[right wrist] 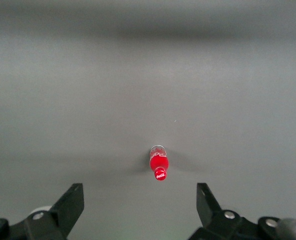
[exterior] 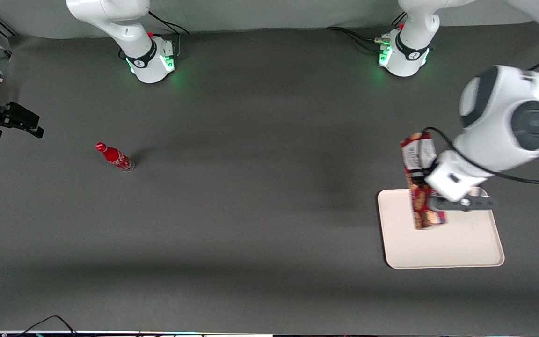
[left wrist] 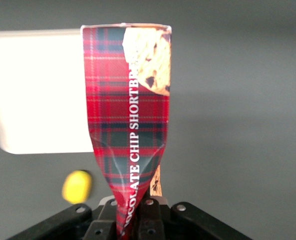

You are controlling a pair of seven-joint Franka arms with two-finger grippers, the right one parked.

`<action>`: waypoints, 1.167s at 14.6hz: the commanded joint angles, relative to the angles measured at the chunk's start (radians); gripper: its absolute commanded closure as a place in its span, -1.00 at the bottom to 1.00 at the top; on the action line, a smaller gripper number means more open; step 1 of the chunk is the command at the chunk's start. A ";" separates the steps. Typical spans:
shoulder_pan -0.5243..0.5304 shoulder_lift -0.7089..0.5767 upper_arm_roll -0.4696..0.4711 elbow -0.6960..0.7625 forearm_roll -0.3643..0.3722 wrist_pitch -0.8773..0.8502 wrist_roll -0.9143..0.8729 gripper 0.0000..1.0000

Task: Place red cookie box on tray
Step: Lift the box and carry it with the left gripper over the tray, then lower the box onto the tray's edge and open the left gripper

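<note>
Red cookie box point(exterior: 420, 180) is up in the air in my gripper point(exterior: 433, 202), clenched across its narrow width; in the left wrist view the carton point(left wrist: 130, 125) is pinched so hard between the fingers point(left wrist: 150, 215) that the cardboard creases inward at the grip. I read that as a firm hold meant to keep a long, light box from swinging while I carry it.

Using the tray point(exterior: 466, 243) as my landmark: the box hangs above the tray's edge nearest the robot bases, on the side toward the parked arm. Its cookie-picture end sits over the cream surface and its white label end pokes out past the rim over bare table. So it is only partly over the target. My judgement is that I want it more toward the tray's middle before lowering, otherwise the label end could land on the rim and tip.

The wrist view shows the pale tray point(left wrist: 38, 95) beside the box, and a small yellow blur point(left wrist: 77, 186) near the gripper that I cannot identify.

Everything stands on a dark grey matte table point(exterior: 251, 210), plain and flat. Well away from the tray, toward the parked arm's end, a small red bottle point(exterior: 115, 157) stands alone. Cables trail at the table's edges.
</note>
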 commanded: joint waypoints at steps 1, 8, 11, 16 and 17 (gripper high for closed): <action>0.008 0.021 0.126 0.092 -0.020 -0.047 0.152 1.00; 0.045 0.175 0.375 0.067 -0.043 0.185 0.400 1.00; 0.076 0.284 0.380 0.067 -0.043 0.307 0.405 1.00; 0.105 0.412 0.380 0.067 -0.112 0.443 0.489 1.00; 0.105 0.424 0.380 0.067 -0.118 0.460 0.503 1.00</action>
